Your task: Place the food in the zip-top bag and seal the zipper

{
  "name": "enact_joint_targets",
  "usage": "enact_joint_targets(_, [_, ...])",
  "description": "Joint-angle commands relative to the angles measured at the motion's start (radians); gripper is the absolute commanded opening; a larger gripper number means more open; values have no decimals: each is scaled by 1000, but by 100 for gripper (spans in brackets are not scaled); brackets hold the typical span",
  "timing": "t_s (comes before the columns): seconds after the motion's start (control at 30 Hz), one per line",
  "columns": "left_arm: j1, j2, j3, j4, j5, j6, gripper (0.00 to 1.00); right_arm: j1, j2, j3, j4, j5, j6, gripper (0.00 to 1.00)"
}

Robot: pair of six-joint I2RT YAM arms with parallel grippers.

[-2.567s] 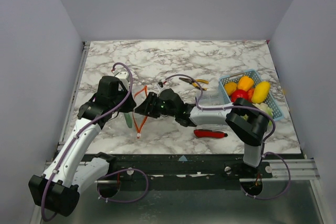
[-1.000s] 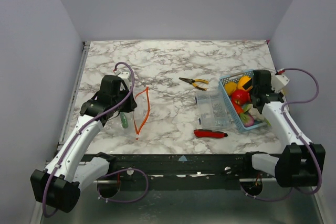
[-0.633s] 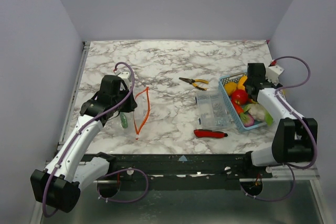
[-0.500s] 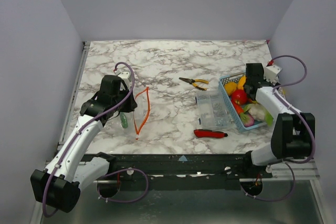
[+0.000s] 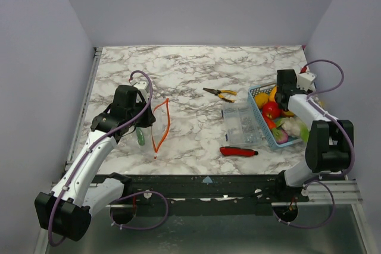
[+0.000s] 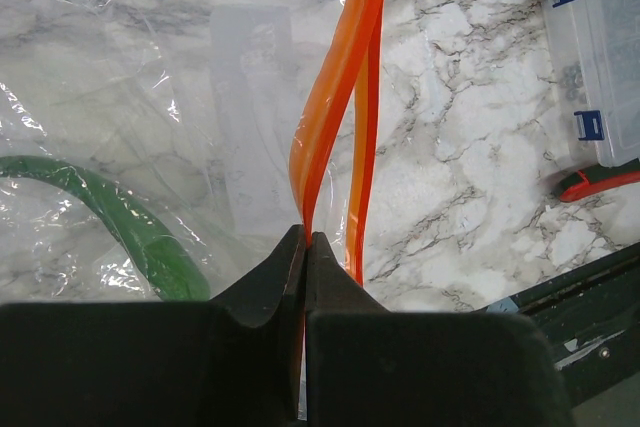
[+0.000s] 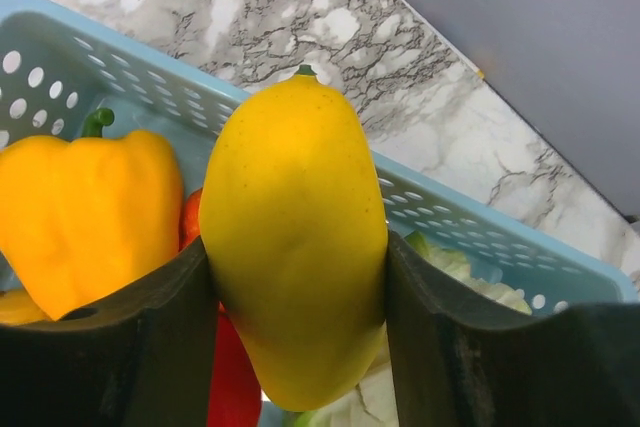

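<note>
The zip-top bag (image 6: 150,77) lies crinkled on the marble at the left, with a green piece of food (image 6: 130,222) inside. My left gripper (image 6: 305,239) is shut on one lip of the orange zipper (image 6: 335,97), and the other lip hangs apart beside it. From above, the left gripper (image 5: 144,122) sits by the zipper (image 5: 162,124). My right gripper (image 7: 295,257) is over the basket with both fingers pressed on a yellow fruit (image 7: 295,177). A yellow pepper (image 7: 85,212) and a red piece (image 7: 225,367) lie beside the fruit. The right gripper (image 5: 280,95) is at the basket's far end.
The light blue mesh basket (image 5: 269,140) stands at the right with several more pieces of food in it. A clear compartment box (image 5: 241,124) sits just left of the basket, a red-handled knife (image 5: 238,151) lies in front of the box, and yellow-handled pliers (image 5: 219,93) lie behind the box.
My right arm swung from beside the bag to the basket, shifted toward its far end, and its fingers closed onto the yellow fruit. The left gripper has stayed on the zipper.
</note>
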Motion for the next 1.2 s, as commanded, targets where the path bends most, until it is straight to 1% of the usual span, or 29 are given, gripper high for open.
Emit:
enact_joint_targets(0.0, [3, -3, -3, 10, 26, 3, 0, -5, -72, 15, 2, -24, -9, 35])
enact_joint_targets(0.1, [3, -5, -3, 9, 27, 3, 0, -5, -153, -2, 1, -89, -12, 25])
enact_joint_targets(0.17, [3, -3, -3, 9, 25, 3, 0, -5, -228, -23, 27, -177, -31, 18])
enact_joint_targets(0.23, [3, -1, -3, 10, 24, 3, 0, -5, -319, -55, 68, -306, -47, 10])
enact_joint_targets(0.3, [3, 2, -2, 9, 22, 3, 0, -5, -408, -100, 137, -486, -41, 6])
enact_joint_targets(0.33, [3, 2, -2, 8, 21, 3, 0, -5, -444, -117, 171, -623, -43, 6])
enact_joint_targets(0.37, [3, 4, -2, 8, 20, 2, 0, -5, -464, -130, 208, -740, -35, 3])
enact_joint_targets(0.4, [3, 5, 1, 8, 19, 4, 0, -5, -477, -138, 235, -897, -16, 1])
enact_joint_targets(0.43, [3, 6, 0, 7, 19, 3, 0, -5, -483, -150, 277, -1026, 5, 0])
enact_joint_targets(0.47, [3, 8, 0, 6, 17, 4, 0, -5, -483, -164, 323, -1177, 45, 0])
enact_joint_targets(0.53, [3, 8, -1, 6, 14, 4, 0, -5, -471, -214, 503, -1407, 167, 0])
enact_joint_targets(0.57, [4, 8, -1, 6, 15, 4, 0, -5, -461, -249, 583, -1513, 261, 0])
enact_joint_targets(0.6, [3, 9, 0, 6, 14, 3, 0, 9, -451, -277, 691, -1570, 327, 0])
enact_joint_targets(0.63, [3, 10, 1, 6, 14, 4, 0, 48, -440, -302, 760, -1600, 380, 0])
enact_joint_targets(0.67, [3, 11, 1, 7, 14, 3, 0, 110, -430, -308, 791, -1611, 404, 0])
enact_joint_targets(0.73, [3, 11, 2, 6, 14, 3, 0, 254, -412, -286, 731, -1555, 363, 0])
enact_joint_targets(0.8, [3, 12, 4, 6, 14, 3, 0, 402, -394, -267, 650, -1460, 313, 0])
enact_joint_targets(0.83, [3, 11, 2, 6, 13, 3, 0, 464, -383, -273, 645, -1425, 310, 0])
enact_joint_targets(0.97, [3, 8, 0, 6, 12, 3, 0, 647, -313, -326, 779, -1390, 398, 0])
enact_joint_targets(1.1, [3, 8, 2, 8, 14, 1, 0, 793, -192, -277, 794, -1342, 413, 0])
enact_joint_targets(1.17, [3, 6, 2, 8, 16, 1, 0, 832, -135, -241, 805, -1333, 419, 0])
